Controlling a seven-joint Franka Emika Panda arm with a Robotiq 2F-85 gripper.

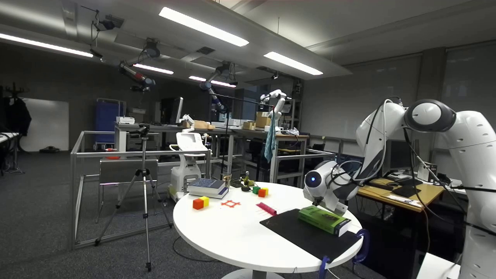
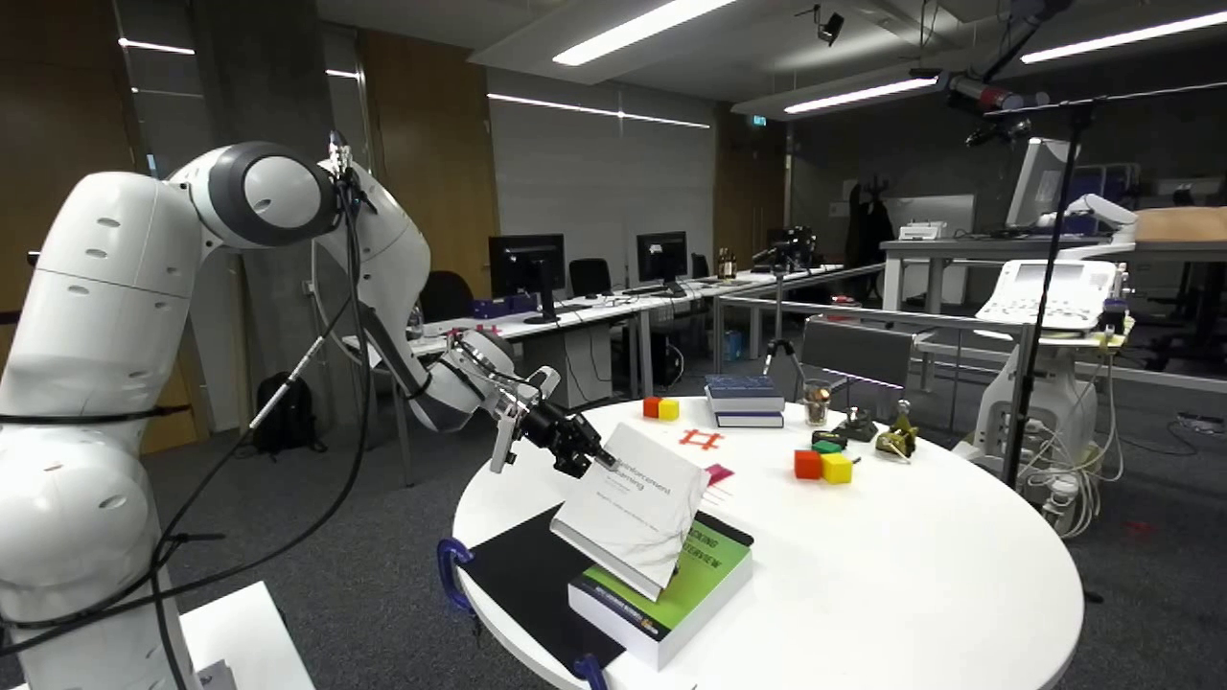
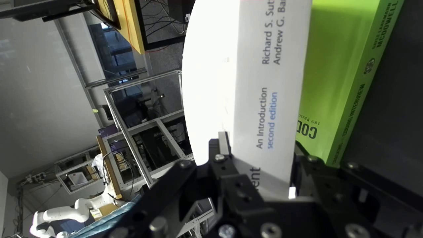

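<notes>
Gripper: my one black two-finger gripper (image 3: pixel 261 145) is clenched on a thick white book (image 2: pixel 633 513) with grey title lettering, a finger on each side of the spine.
White book: just the one, tilted, above the green one; honestly can't tell if its low edge touches the cover underneath.
Green book: one fat bright-green paperback (image 2: pixel 705 565) with white page edges, lying flat, shows up in both exterior views.
Black sheet: one flat matte black sheet (image 2: pixel 527 565) under the green book, on a round white table (image 2: pixel 920 565).
Clamps: two, so a C-shaped blue clamp (image 2: pixel 448 575) and a second blue clamp (image 2: pixel 591 673), both at the table rim by the sheet.
Cubes: five, small and solid-coloured. One pair, a red cube (image 2: pixel 651 407) touching a yellow cube (image 2: pixel 669 409), plus a trio: another red cube (image 2: pixel 808 465), another yellow cube (image 2: pixel 837 468) and a green cube (image 2: pixel 826 448).
Book stack: two thick blue-covered books (image 2: pixel 745 391), one on top of the other.
Glass: one clear glass jar (image 2: pixel 817 402) near the stack, brownish stuff inside.
</notes>
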